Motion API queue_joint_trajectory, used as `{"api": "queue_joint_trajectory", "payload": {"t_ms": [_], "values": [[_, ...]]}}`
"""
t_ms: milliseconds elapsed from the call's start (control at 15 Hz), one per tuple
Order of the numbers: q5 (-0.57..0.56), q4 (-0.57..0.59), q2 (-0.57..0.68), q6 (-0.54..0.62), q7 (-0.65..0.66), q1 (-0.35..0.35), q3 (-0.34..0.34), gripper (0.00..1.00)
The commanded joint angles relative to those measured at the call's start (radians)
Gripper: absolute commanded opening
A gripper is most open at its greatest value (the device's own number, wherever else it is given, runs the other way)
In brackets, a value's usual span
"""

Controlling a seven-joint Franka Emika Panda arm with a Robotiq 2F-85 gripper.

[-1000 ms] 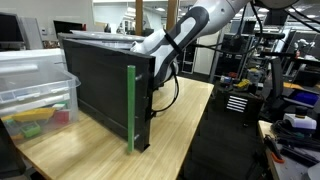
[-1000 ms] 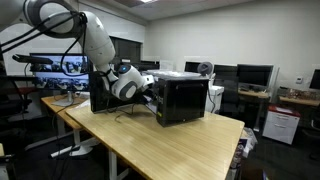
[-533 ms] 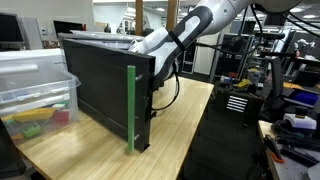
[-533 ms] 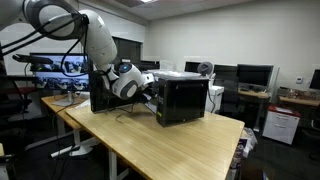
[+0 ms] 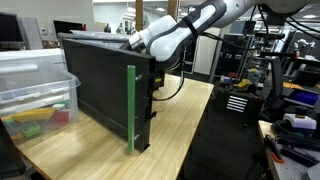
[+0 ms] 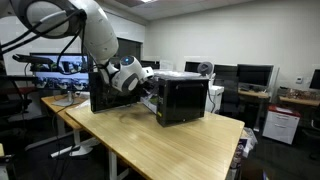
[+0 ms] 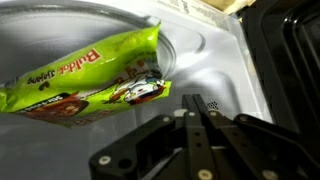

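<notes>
Op: Moved since a second ago: the arm (image 5: 185,30) wrist has risen toward the top edge of the oven (image 5: 100,85), and the jaws have closed. Layout?

Tech: In an exterior view, left to right: bin (image 5: 35,85), oven on the bench (image 5: 185,125), arm reaching into the oven.

Op: Bag position?

Tech: Wrist view, left to right: the bag (image 7: 90,75) lies on the glass plate (image 7: 192,58) inside the oven. The jaws sit just right of its corner, together, clamping nothing.

Op: Handling?

Tech: Judged light and soft. Film crinkly, likely slippery. Contents probably crush easily. Take hold at the flat sealed end nearest the jaws; pinch film only, not the filled middle.
</notes>
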Motion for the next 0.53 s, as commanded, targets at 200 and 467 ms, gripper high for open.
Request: {"api": "queue_joint_trajectory", "payload": {"t_ms": [200,467], "values": [[-0.006,-0.032,-0.004,-0.071,0.002,-0.059,0.026,0.42],[-0.023,-0.008,0.046,-0.105,-0.021,-0.057,0.017,0.71]]}}
